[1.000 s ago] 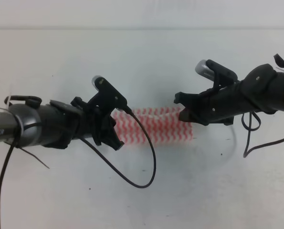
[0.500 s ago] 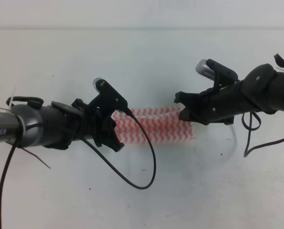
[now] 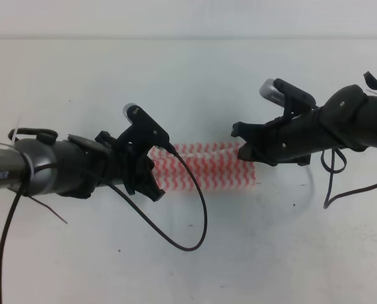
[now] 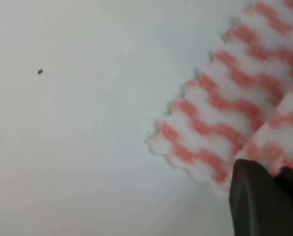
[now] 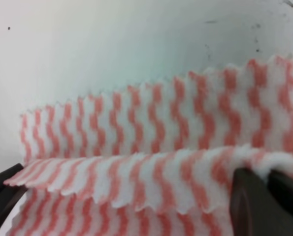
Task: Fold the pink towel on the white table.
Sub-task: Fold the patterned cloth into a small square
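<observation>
The pink towel (image 3: pixel 206 167) lies as a narrow folded strip on the white table (image 3: pixel 188 76), between both arms. My left gripper (image 3: pixel 156 167) sits at its left end. In the left wrist view my left gripper (image 4: pixel 279 178) looks shut on a raised fold of the towel (image 4: pixel 220 118), whose corner rests flat. My right gripper (image 3: pixel 244 151) is at the strip's right end. In the right wrist view my right gripper (image 5: pixel 269 178) looks shut on a lifted edge of the towel (image 5: pixel 151 142), which hangs above the lower layers.
A black cable (image 3: pixel 198 218) loops down from the left arm onto the table in front of the towel. Another cable (image 3: pixel 331 190) hangs from the right arm. The table's far edge (image 3: pixel 188 37) runs along the top. A dark shape (image 5: pixel 1 194) shows at the lower left.
The left arm has shifted very slightly. The right arm and the towel look the same.
</observation>
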